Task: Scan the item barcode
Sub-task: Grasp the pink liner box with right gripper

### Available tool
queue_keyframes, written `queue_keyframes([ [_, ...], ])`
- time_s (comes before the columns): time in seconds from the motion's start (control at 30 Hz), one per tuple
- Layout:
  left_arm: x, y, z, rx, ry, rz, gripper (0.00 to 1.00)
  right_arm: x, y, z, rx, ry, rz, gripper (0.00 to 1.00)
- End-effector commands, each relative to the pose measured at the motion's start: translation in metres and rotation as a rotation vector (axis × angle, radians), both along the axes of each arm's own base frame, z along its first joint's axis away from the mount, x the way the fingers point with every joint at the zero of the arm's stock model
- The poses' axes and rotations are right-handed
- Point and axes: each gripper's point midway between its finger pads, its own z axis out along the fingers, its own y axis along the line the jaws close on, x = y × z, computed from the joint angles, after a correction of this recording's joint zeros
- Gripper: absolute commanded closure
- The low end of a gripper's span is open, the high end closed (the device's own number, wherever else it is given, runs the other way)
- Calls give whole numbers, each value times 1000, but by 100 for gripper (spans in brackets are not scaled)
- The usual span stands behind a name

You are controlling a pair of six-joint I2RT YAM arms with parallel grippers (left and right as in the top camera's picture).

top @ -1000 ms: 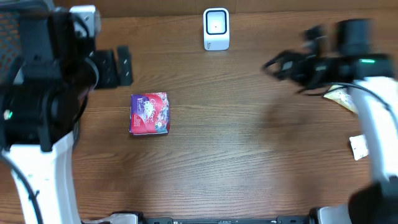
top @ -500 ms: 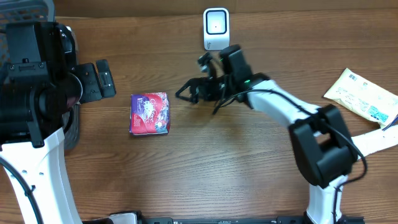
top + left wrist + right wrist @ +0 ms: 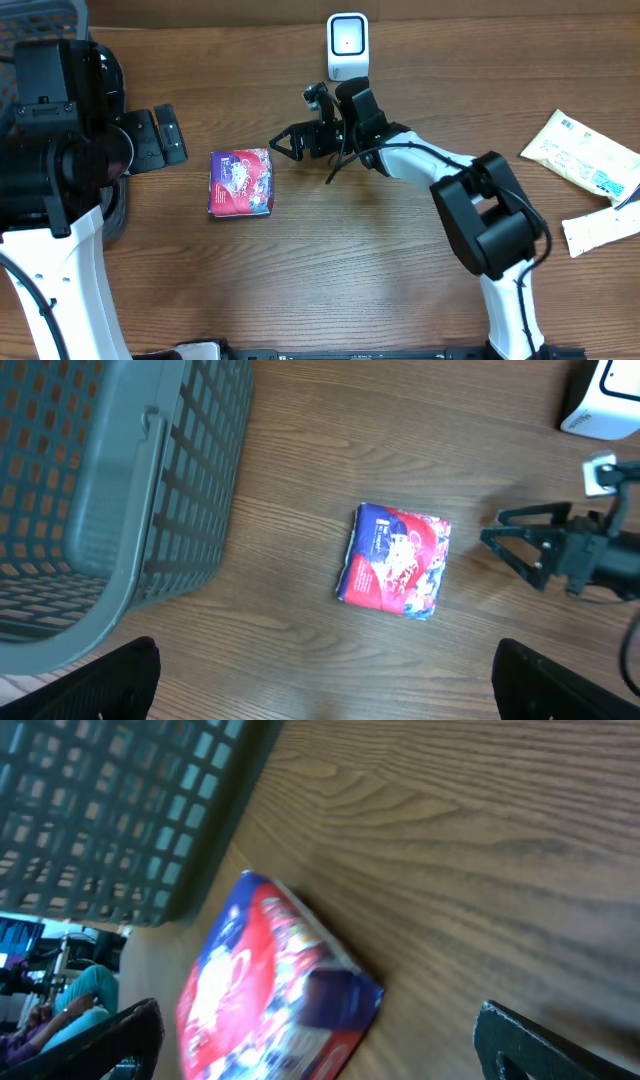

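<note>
Grey mesh basket left on the table, yellow pouch and white packet far right

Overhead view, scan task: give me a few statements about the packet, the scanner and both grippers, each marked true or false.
1. The right gripper is open beside the red-and-blue packet, not closed on it. True.
2. The packet lies inside the grey basket. False: it lies flat on the wooden table, beside the basket.
3. The white scanner stands at the far edge of the table, beyond the right gripper. True.
4. The left gripper holds the packet. False: it is open, to the left of the packet, and holds nothing.
</note>
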Motion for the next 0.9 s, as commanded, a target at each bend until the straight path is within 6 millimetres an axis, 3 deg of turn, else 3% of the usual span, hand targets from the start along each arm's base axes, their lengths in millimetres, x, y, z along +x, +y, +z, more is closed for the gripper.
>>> queue_keyframes([
  [0.0,-3,4,2,0,-7,32,0,2,18,-8,9,-18,37,0],
  [0.6,-6,4,0,-1,8,32,0,-45,57,-31,17,-44,212,3],
  [0.63,-6,4,0,-1,11,32,0,-46,58,-33,15,-43,213,10],
  [0.7,-7,4,-1,-2,16,32,0,-46,57,-39,6,-37,207,37],
  [0.73,-7,3,-1,-2,16,32,0,-44,56,-44,-7,-36,195,67],
  [0.77,-7,3,-1,-2,16,32,0,-43,56,-45,-11,-37,191,78],
  [0.87,-7,3,-1,-2,16,32,0,-42,56,-45,-12,-38,188,96],
])
